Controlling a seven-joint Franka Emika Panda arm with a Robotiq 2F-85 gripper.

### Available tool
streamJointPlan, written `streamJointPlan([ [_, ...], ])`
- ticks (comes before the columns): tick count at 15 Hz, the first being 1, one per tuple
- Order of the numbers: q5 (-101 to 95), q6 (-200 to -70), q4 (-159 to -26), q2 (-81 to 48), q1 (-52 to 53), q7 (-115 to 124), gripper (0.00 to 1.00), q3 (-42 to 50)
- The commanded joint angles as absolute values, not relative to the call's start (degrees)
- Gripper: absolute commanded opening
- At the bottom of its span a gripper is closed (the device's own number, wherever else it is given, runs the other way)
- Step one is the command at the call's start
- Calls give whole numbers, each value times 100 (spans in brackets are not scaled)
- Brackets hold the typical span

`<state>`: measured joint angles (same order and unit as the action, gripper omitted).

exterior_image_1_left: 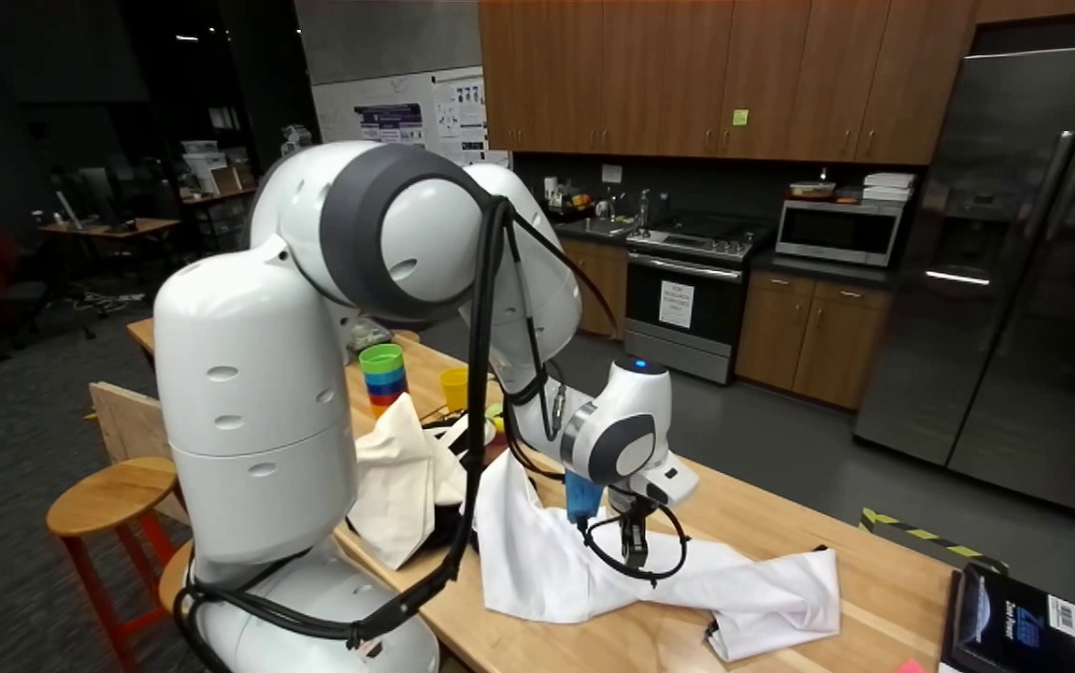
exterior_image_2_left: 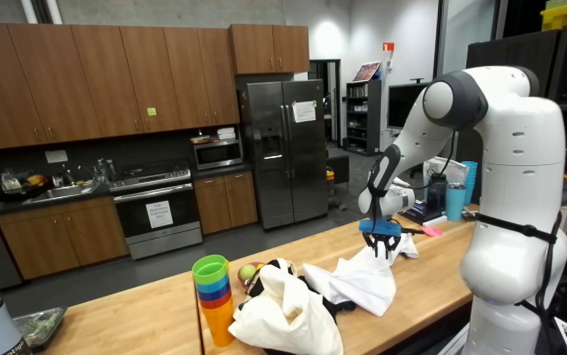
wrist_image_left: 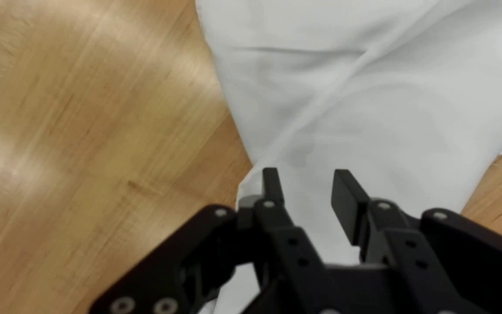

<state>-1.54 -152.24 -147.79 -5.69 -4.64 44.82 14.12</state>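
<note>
Wrist view: we look down on one white cloth [wrist_image_left: 386, 122] lying on the wooden desk [wrist_image_left: 94, 144], directly below the jaws. They stand partly apart, with fabric showing through the gap and nothing pinched between them; whether they touch the fabric we cannot tell. A raised fold slants from upper right to lower left, meeting the cloth's edge just beside the jaws.

In both exterior views we see the cloth's long axis run along the desk, its broad end beside one cream tote bag [exterior_image_2_left: 288, 310] and its other end pointing toward one black box [exterior_image_1_left: 1019, 622]. On that box we make out blue lettering that we cannot read for certain, and one white barcode label [exterior_image_1_left: 1064, 616]. A paper sign [exterior_image_1_left: 676, 305] on the oven [exterior_image_1_left: 720, 304] reads "FOR RESEARCH PURPOSES ONLY".

Counting the rest on the desk, we find one cup stack [exterior_image_2_left: 214, 298] showing five colour bands (green, light blue, dark blue, red, orange), one yellow cup [exterior_image_1_left: 454, 388] near it, and one pink piece [exterior_image_2_left: 431, 230] just beside the black box.
</note>
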Motion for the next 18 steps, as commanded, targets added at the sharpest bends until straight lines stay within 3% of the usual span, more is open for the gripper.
streamJointPlan([
  [1,272,-15062,-14818,-350,-535,3825,69,1146],
  [6,234,-15002,-14910,-419,-310,4843,99,980],
  [14,1680,-15207,-15178,-499,-178,6683,100,526],
  [18,3517,-16344,-15279,-598,-233,6050,100,169],
])
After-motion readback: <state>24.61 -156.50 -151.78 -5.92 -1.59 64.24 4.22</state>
